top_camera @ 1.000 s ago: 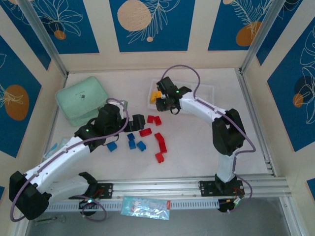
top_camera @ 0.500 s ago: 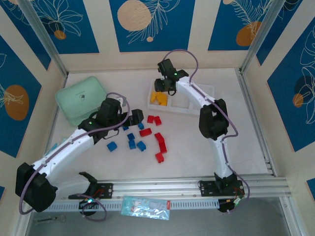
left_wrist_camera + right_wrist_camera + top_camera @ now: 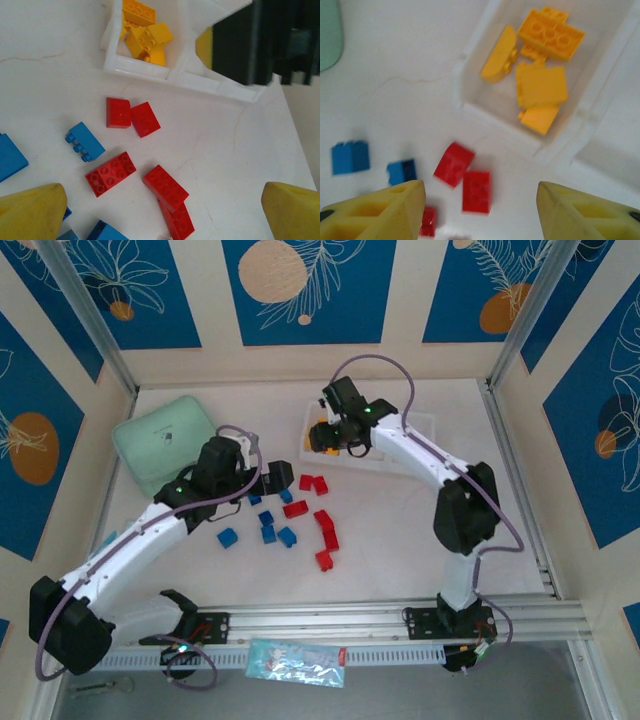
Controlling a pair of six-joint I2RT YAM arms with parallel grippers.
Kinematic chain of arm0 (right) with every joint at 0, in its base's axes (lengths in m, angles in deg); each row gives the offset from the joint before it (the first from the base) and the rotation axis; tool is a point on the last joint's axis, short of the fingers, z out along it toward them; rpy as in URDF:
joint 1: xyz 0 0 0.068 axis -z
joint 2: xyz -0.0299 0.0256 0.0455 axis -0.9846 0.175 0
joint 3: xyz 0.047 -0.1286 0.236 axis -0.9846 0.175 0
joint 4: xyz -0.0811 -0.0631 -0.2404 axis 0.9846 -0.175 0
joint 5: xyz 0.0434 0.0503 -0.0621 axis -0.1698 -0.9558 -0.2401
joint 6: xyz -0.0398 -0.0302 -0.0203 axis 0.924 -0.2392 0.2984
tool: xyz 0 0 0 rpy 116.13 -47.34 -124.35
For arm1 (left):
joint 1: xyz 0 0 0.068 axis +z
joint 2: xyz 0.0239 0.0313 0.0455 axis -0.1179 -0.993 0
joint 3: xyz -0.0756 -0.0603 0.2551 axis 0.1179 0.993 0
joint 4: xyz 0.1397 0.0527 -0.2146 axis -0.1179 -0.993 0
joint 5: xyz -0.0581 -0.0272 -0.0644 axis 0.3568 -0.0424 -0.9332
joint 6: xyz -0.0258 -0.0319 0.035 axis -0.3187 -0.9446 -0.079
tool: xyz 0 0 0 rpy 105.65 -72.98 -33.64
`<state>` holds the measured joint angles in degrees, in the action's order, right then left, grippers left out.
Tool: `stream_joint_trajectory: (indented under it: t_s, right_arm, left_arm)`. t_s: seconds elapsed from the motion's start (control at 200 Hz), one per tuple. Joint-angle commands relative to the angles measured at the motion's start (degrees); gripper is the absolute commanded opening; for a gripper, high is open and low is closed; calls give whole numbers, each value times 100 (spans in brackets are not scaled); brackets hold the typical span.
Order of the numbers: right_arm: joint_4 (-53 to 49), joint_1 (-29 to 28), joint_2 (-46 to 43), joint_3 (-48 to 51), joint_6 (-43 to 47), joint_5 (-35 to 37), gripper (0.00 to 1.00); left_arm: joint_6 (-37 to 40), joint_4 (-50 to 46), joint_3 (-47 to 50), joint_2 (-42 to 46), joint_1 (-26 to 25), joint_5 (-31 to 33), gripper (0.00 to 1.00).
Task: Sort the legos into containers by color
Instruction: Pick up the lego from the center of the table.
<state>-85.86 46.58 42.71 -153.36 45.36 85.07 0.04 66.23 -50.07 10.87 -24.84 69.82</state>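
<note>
Right now we take every place from the low white translucent plastic tray, a row of three square compartments lying on the white table. Its left-end compartment holds the yellow-orange plastic bricks, several of them heaped loosely together, one with a rounded top; we see the same heap from the left wrist. The right gripper hangs over that left end of the tray, at its near edge. From its own camera, the right gripper has its two yellow fingers spread well apart with nothing between them, and the table just in front of the tray's rim lies below. The red bricks lie scattered on the table on the near side of the tray, two of them touching just in front of its left corner and the others farther toward us. The blue bricks lie to the left of the red ones, to the near left of the tray and well apart from it. The left gripper hovers above these loose bricks, near the tray's left corner, its fingers likewise wide apart and holding nothing. A mint-green rounded lidded box sits well off the tray's left end.
</note>
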Motion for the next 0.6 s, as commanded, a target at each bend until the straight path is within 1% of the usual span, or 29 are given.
stream_joint_trajectory:
  t_s: [0.0,0.07,0.155,0.29,0.435,0.51,0.595]
  right_arm:
    - [-44,47,-469,598,-312,-281,62]
    - [77,15,-785,1105,-383,-423,63]
    - [209,-79,-1066,1630,-473,-416,66]
    - [326,-265,-1360,2219,-619,-602,68]
    - [555,-606,-1571,2784,-788,-646,72]
    - [715,-794,-1641,3019,-890,-581,73]
    - [776,-993,-1587,3125,-1040,-335,75]
  left_arm:
    - [27,-155,180,157,16,-227,99]
    - [-67,-31,395,258,-43,-231,99]
    - [-171,119,652,376,-127,-156,99]
    - [-346,239,889,503,-242,-33,99]
    - [-503,343,1065,633,-499,196,99]
    - [-554,409,1216,742,-547,362,99]
    - [-612,469,1386,838,-547,500,99]
